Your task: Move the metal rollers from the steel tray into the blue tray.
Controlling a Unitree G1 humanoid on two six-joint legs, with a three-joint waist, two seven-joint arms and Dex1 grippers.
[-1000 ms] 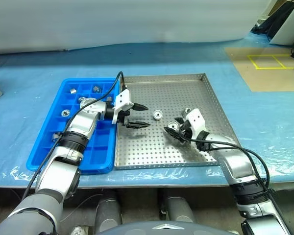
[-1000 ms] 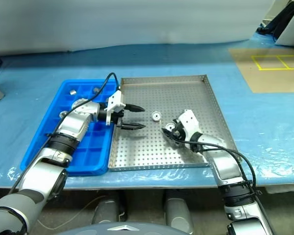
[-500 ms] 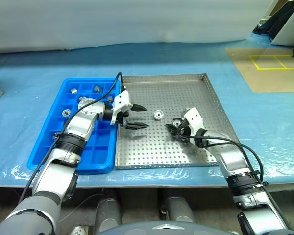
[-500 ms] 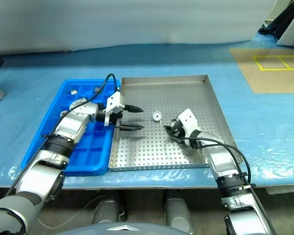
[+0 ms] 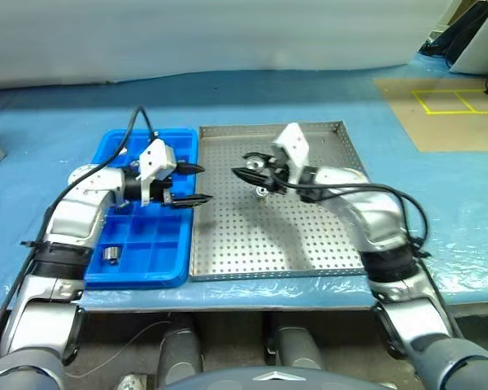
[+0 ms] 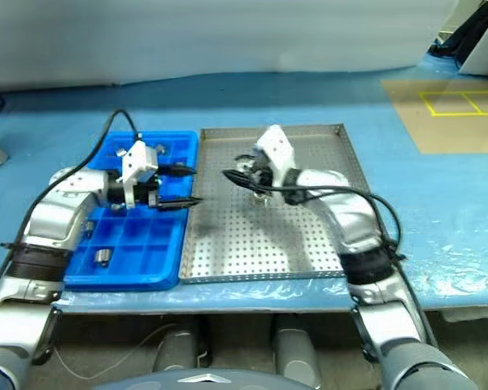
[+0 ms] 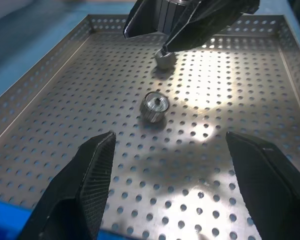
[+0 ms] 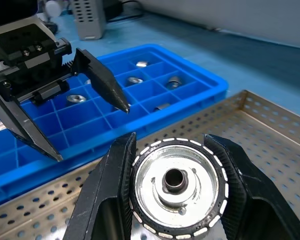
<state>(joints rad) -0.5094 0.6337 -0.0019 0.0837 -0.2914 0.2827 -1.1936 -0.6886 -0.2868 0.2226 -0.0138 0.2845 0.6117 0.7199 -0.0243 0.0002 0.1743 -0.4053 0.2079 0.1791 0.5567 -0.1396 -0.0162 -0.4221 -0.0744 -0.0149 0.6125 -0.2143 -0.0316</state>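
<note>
On the steel tray (image 5: 309,244) two rollers lie; right gripper (image 8: 176,187) clamps another, left gripper (image 5: 191,184) gapes empty.

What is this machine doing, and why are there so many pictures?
It is a robot with two arms. Two pictures come from cameras on its head, looking down at a table. The other two come from little cameras on its wrists. On the table sit a steel tray full of holes and a blue tray with small boxes. The right hand pinches a shiny metal roller, seen close up in its wrist picture. Two more rollers lie in the steel tray, and some already sit in the blue tray. The left hand is open and empty.
</note>
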